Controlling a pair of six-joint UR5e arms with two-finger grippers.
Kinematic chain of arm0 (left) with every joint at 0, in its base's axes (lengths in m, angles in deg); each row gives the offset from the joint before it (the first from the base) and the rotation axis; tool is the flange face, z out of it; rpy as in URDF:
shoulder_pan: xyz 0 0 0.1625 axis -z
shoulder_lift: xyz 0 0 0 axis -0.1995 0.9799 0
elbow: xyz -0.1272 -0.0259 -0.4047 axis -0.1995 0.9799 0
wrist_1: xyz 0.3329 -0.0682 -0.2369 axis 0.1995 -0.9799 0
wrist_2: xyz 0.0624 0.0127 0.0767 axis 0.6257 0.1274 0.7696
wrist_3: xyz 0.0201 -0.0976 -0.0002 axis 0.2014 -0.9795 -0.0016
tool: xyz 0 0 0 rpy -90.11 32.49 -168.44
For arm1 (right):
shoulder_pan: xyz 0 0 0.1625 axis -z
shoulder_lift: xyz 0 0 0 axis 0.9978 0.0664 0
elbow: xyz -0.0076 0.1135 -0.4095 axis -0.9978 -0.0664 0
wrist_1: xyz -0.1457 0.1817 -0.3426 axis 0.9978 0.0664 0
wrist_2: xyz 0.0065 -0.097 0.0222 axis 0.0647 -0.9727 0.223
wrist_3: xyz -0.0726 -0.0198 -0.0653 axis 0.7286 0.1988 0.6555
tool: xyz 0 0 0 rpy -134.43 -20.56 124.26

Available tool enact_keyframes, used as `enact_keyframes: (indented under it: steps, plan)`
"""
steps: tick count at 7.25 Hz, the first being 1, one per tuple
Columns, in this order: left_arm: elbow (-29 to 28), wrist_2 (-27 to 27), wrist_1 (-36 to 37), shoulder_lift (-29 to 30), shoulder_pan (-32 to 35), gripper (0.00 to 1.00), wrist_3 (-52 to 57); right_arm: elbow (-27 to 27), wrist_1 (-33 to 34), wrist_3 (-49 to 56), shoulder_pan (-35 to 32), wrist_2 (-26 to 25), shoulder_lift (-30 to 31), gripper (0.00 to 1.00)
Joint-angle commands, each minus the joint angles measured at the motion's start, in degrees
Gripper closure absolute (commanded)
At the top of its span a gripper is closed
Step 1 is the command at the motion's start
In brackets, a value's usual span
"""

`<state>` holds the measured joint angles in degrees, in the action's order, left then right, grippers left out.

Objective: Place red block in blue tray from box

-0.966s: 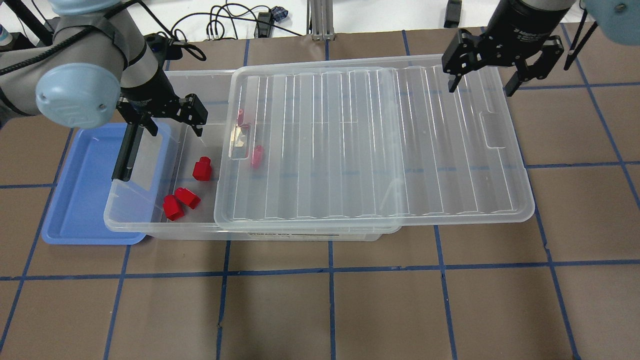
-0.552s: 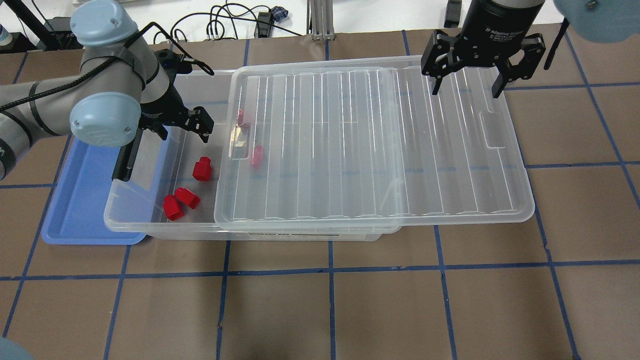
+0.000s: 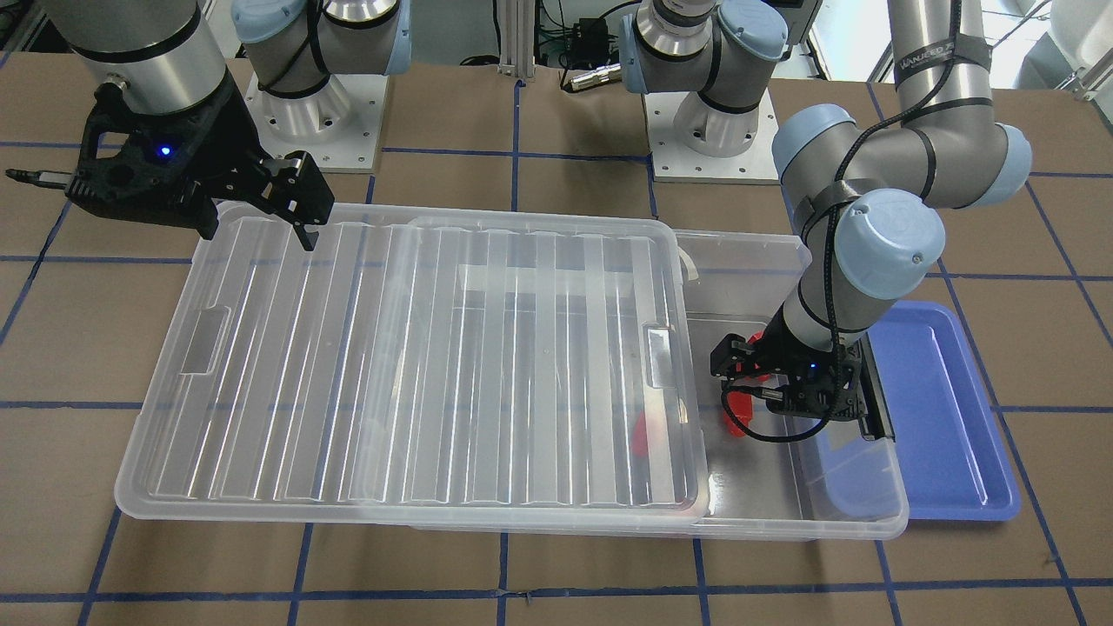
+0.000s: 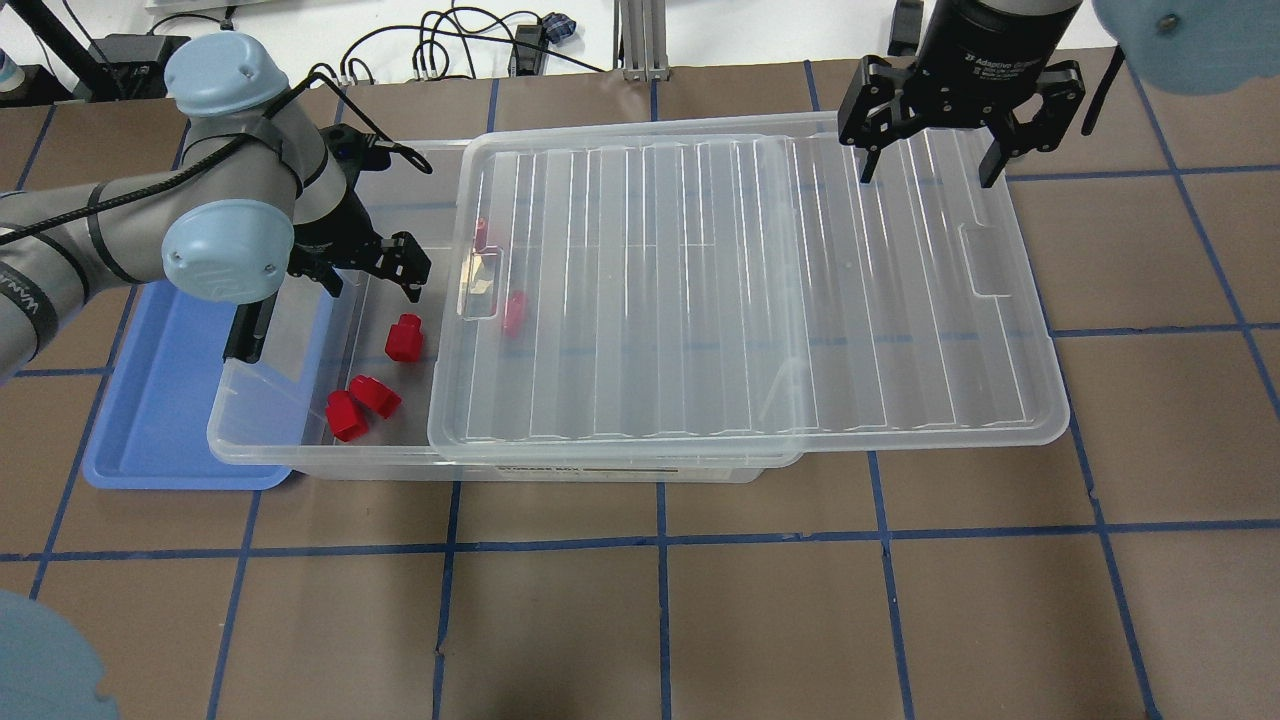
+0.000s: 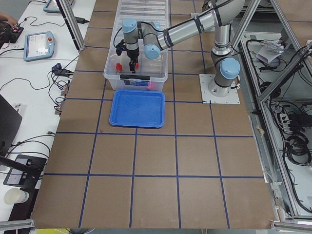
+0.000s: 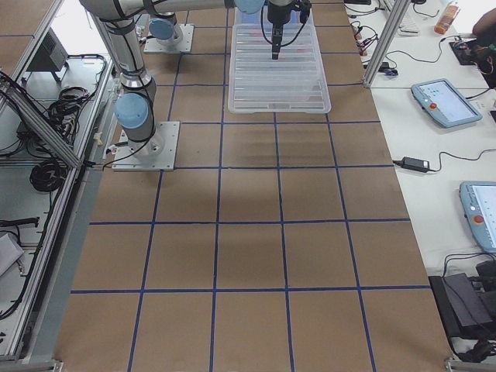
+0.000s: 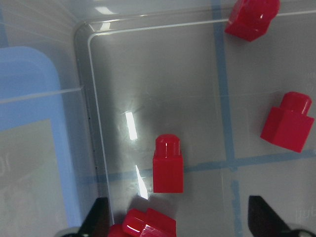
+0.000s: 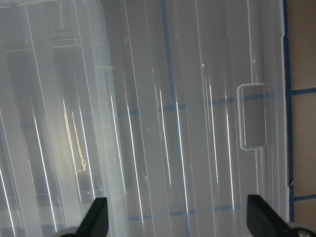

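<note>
The left gripper (image 4: 370,278) hangs over the uncovered end of the box (image 4: 300,455), in the left part of the overhead view, with its jaws spread wide and nothing between them. In the left wrist view only its two dark fingertips (image 7: 98,219) show, cut off by the bottom edge.

The red block (image 7: 168,164) lies on the box floor just above the middle of that gap. Its long axis runs up and down the frame, and its rounded stub points to the top edge. The overhead view shows it the same way, with the stub toward the top of the frame.

Below the red block sits a red clump (image 4: 360,405). In the wrist view it is half cropped by the bottom edge. Two more red pieces (image 4: 513,312) lie under the ribbed lid (image 4: 750,290) and look pale and smeared through it.

The blue tray (image 4: 160,400) lies at the left, with its inner edge tucked under the box rim. In the front-facing view the left wrist hides only part of the red.

The right gripper (image 4: 930,165) is also spread wide and empty, above the lid's upper right corner.
</note>
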<state>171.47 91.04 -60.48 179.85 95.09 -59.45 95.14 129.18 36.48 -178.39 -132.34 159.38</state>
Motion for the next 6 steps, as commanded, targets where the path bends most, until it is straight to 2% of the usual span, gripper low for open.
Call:
enact_keyframes:
  steps: [1, 6]
  plan:
    - [0.2, -0.1, 0.2, 1.2, -0.3, 0.07, 0.6, 0.3, 0.0, -0.1, 0.0, 0.0, 0.2, 0.00]
    - [3.0, 0.0, 1.3, 3.9, -0.5, 0.07, 0.6, 0.3, 0.0, -0.1, 0.1, -0.2, 0.2, 0.00]
